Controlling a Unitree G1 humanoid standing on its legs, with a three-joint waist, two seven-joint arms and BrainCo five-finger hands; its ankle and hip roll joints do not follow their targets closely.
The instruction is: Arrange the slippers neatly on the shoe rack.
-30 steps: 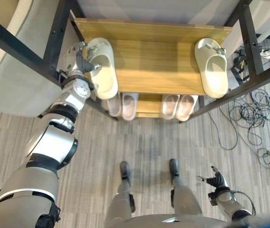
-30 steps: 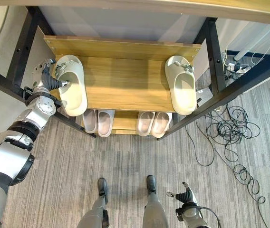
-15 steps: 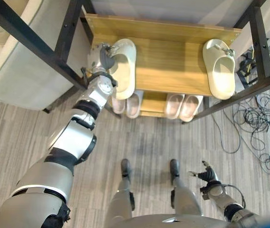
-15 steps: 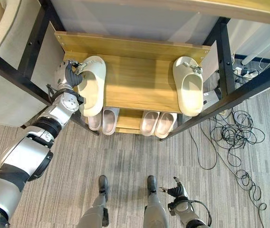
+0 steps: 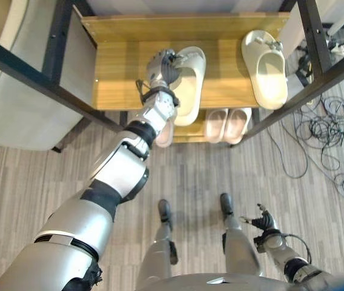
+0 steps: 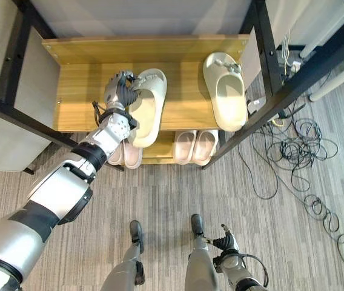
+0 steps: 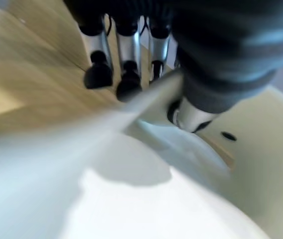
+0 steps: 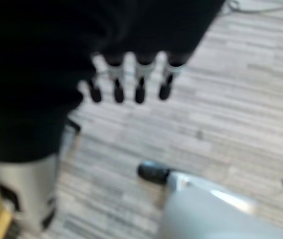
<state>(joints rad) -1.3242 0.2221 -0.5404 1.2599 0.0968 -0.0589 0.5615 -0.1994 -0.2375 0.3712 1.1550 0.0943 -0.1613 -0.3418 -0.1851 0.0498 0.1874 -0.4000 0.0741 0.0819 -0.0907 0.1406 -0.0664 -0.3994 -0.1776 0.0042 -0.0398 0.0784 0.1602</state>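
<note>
On the wooden shelf (image 5: pixel 117 66) of the shoe rack lie two cream slippers. My left hand (image 5: pixel 162 68) is shut on the left slipper (image 5: pixel 188 91), fingers and thumb pinching its side rim near the middle of the shelf. In the left wrist view the fingers (image 7: pixel 126 55) curl over the rim of this slipper (image 7: pixel 181 199), with the thumb inside. The other cream slipper (image 5: pixel 266 70) rests at the shelf's right end, toe pointing back. My right hand (image 5: pixel 263 224) hangs open low over the floor, its fingers (image 8: pixel 126 84) straight.
Two pairs of pale slippers (image 5: pixel 226 124) sit on the lower shelf. Black frame bars (image 5: pixel 33 66) cross in front of the rack on both sides. A grey cushion (image 5: pixel 14 115) lies to the left, and loose cables (image 5: pixel 329 133) lie on the floor to the right.
My left hand has carried its slipper from the shelf's left end rightwards to the middle, closer to the other slipper. The camera has shifted too.
</note>
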